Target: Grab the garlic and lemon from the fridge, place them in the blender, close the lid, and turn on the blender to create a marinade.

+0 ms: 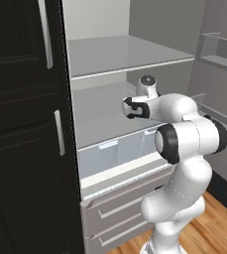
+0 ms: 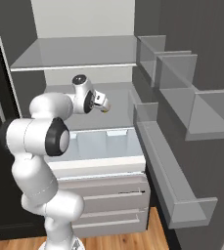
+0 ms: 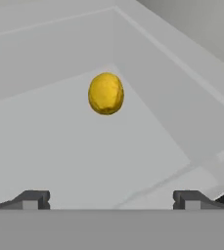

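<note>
The fridge [image 1: 116,53] stands open, and my arm reaches onto its middle shelf [image 2: 118,117]. The lemon [image 3: 106,93], a small yellow-orange fruit, lies on that pale grey shelf about midway back, some way ahead of my gripper [image 3: 111,200]. The two fingertips [image 3: 33,199] are set wide apart, so the gripper is open and empty. From the right base view the hand [image 2: 101,101] hovers over the shelf, with a sliver of the lemon [image 2: 105,110] showing just past it. The garlic, blender and lid are out of view.
A translucent crisper drawer [image 1: 115,151] sits under the shelf, with grey lower drawers [image 1: 120,208] below it. Black handled cabinets [image 1: 21,124] stand to the left. The open fridge door's shelves [image 2: 182,195] jut out on the right.
</note>
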Available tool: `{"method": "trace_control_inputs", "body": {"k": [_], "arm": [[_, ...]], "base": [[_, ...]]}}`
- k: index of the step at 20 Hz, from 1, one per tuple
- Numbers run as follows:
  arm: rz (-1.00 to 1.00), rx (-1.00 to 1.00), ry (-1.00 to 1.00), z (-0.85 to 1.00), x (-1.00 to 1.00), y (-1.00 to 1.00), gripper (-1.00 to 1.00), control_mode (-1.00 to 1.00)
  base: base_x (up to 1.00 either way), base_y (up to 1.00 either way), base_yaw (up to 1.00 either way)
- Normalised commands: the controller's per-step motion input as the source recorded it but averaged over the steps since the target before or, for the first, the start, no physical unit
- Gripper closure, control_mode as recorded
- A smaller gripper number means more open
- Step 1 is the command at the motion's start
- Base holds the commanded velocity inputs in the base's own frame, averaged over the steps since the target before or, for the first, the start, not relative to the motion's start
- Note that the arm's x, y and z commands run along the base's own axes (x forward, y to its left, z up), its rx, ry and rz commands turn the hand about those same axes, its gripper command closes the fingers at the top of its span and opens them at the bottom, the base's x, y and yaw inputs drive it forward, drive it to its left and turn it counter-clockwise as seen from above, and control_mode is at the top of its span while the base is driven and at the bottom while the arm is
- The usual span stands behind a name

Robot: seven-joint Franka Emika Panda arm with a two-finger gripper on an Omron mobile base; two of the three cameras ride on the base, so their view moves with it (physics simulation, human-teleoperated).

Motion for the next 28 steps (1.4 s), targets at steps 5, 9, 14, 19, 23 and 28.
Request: {"method": "trace_control_inputs", "body": {"k": [5, 9, 14, 19, 23, 28], "arm": [[0.01, 0.00, 0.03, -0.16, 0.40, -0.01, -1.00, -1.00], [0.01, 0.00, 0.02, -0.06, 0.46, -0.02, -1.00, -1.00], [0.01, 0.00, 0.02, -0.13, 0.36, -0.01, -1.00, -1.00], [0.01, 0.00, 0.05, -0.26, 0.34, 0.00, -1.00, -1.00], [0.01, 0.00, 0.04, -0.22, 0.38, -0.03, -1.00, -1.00], [0.01, 0.00, 0.00, -0.07, 0.34, -0.06, -1.00, -1.00]], "base": [[0.00, 0.00, 0.00], [0.00, 0.00, 0.00], [0.00, 0.00, 0.00], [0.00, 0.00, 0.00], [0.00, 0.00, 0.00], [0.00, 0.00, 0.00]]}}
